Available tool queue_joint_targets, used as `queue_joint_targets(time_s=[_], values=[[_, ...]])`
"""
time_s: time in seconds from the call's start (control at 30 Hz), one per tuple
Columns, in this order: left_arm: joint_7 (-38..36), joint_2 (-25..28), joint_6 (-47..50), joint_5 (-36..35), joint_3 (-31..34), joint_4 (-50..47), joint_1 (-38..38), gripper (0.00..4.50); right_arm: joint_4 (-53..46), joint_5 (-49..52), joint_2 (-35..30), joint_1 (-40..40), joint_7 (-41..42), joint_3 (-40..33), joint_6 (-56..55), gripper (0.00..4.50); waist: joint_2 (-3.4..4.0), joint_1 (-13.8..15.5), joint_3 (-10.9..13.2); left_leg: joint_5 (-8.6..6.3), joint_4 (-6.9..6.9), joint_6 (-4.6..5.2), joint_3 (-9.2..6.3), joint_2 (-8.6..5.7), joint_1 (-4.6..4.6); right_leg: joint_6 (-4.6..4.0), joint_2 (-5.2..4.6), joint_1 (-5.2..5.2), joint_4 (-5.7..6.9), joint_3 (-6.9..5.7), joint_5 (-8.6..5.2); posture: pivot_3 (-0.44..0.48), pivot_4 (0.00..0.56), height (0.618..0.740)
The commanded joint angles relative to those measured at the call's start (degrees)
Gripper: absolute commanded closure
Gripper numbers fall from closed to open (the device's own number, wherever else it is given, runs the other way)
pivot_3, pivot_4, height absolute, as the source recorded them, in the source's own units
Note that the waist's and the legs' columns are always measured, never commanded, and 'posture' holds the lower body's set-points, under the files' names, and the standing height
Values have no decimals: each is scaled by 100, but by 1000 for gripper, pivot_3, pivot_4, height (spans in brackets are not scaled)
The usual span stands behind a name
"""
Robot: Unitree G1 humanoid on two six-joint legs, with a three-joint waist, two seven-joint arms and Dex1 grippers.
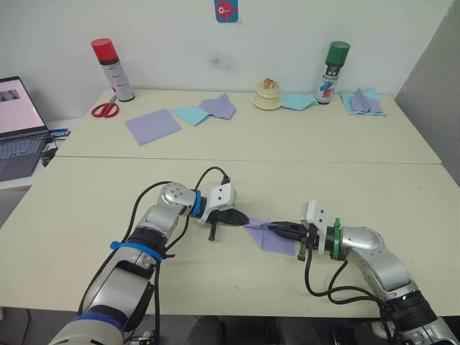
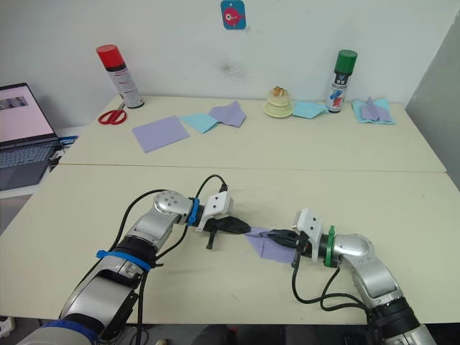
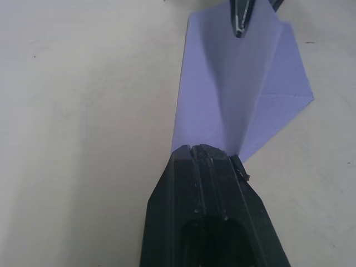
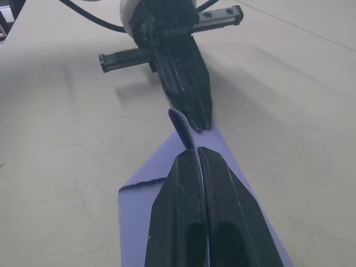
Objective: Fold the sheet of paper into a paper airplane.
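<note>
With the paper airplane (image 1: 273,237) already down to a small pointed multi-layer shape, it lies on the front part of the surface (image 1: 359,187) between the two arms, each holding one end. The left end effector (image 3: 210,153) has its fingers together on the pointed end nearest it, likely pinning that tip so the paper can't slide. The right end effector (image 4: 194,153) is clamped on a raised flap or ridge along the centre fold; a thin edge of paper stands up between its closed fingers. Looks like it's lifting or creasing a wing while the left anchors. Risk: thin paper, opposing pulls could tear or skew the crease.

The surface is pale cream, two tables butted together. At the back: a red-capped spray can (image 1: 113,70), scissors (image 1: 106,109), a flat lavender sheet (image 1: 153,126), light-blue paper with a folded lavender piece (image 1: 208,110), a small yellowish object (image 1: 269,94), a green-capped spray can (image 1: 332,72), and more folded paper (image 1: 364,102). A laptop (image 1: 20,126) sits off to the left. White wall behind.
</note>
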Motion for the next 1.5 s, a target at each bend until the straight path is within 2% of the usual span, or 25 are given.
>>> queue_joint_targets(time_s=[0.03, 0.27, 0.57, 0.8, 1.5], values=[[29, 294, 151, 482, -249, 403, 303, 4500, -246, -121, -148, 20, 288, 89, -334, 4460, 0, 0, -1, 0, 0, 1, 0, 0, 0, 0, 0, 0, 0, 0, 0, 0, 150, 717], [10, 305, 142, 494, -261, 390, 312, 4500, -107, -310, -96, -85, 282, 153, -627, 4460, 1, 1, -1, 1, -1, -1, -1, 0, -1, 0, 0, 0, -4, -1, -1, 0, 150, 717], [10, 332, 85, 517, -285, 400, 323, 4500, -148, 382, 185, -372, -236, -302, 1300, 4460, 5, -57, -10, 1, -4, -1, -4, 4, 2, -2, 3, 0, -1, 0, -2, 0, 150, 717], [15, 335, 85, 514, -290, 366, 358, 4500, -123, 324, 233, -541, -600, -303, 2047, 4460, 5, -67, -34, -6, -9, 11, -6, 4, 2, -3, 3, 0, -3, -1, -2, 0, 150, 717], [186, 439, 327, 313, -107, -78, 501, 4500, 493, -780, 172, -702, -1038, 226, 1644, 4460, 6, -94, -50, -9, -11, 16, -8, 3, 2, -3, 3, 1, -7, -1, -3, 0, 150, 717]])
